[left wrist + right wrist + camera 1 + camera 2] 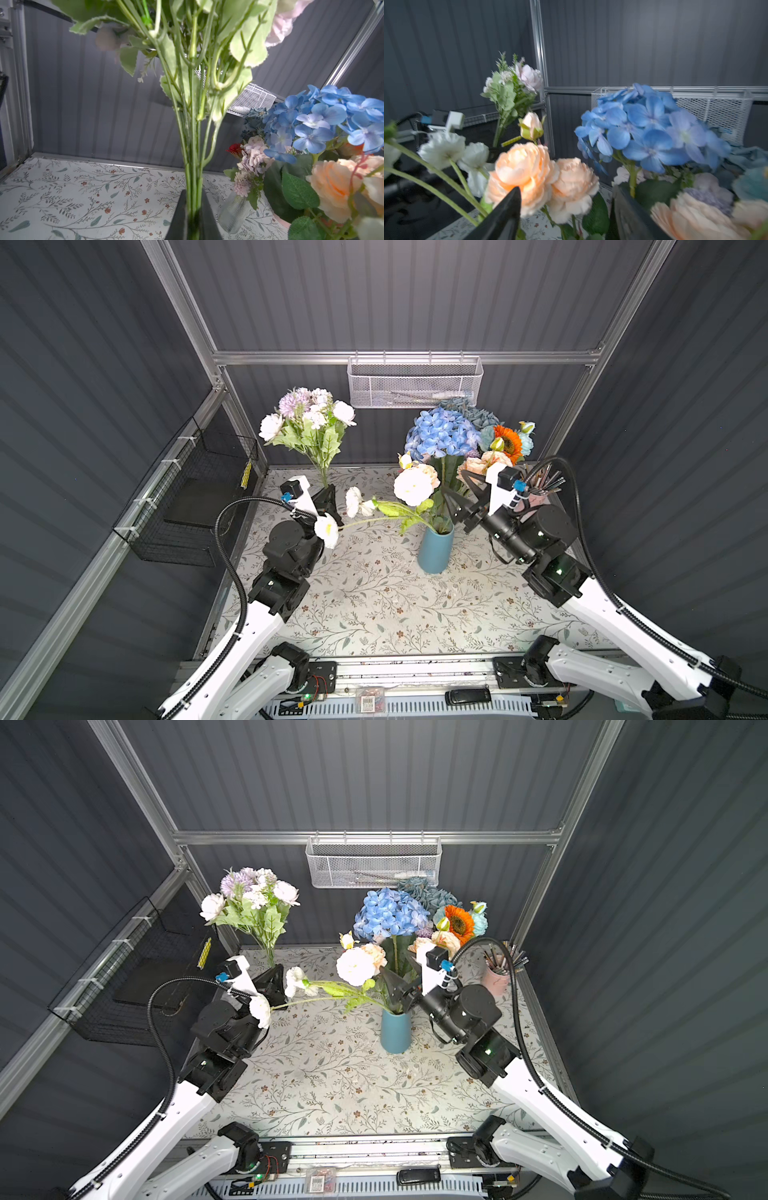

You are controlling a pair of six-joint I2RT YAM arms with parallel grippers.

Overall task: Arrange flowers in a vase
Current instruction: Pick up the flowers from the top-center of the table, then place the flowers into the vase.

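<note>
Left fingers (178, 220) clamp the lilac-white bunch (309, 423) high at the back; right fingers (508, 207) gape short of peach roses (525, 172) above the blue vase (434, 549) — a closing tug could tip it, white blooms (353, 501) leaning far out.

Ahead of right gripper (565, 188): hydrangea (442, 433), peach blooms (525, 168) over vase (434, 551). Above left gripper (194, 194): its lilac-white bunch (311, 418); beside it, leaning white spray (354, 502). Open tabletop (374, 605) on the near side.

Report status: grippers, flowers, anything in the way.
Left gripper shut on white-lilac bunch, upright. Right gripper open at blue vase, peach roses beyond its jaws. White blooms lean out of vase toward left arm.
</note>
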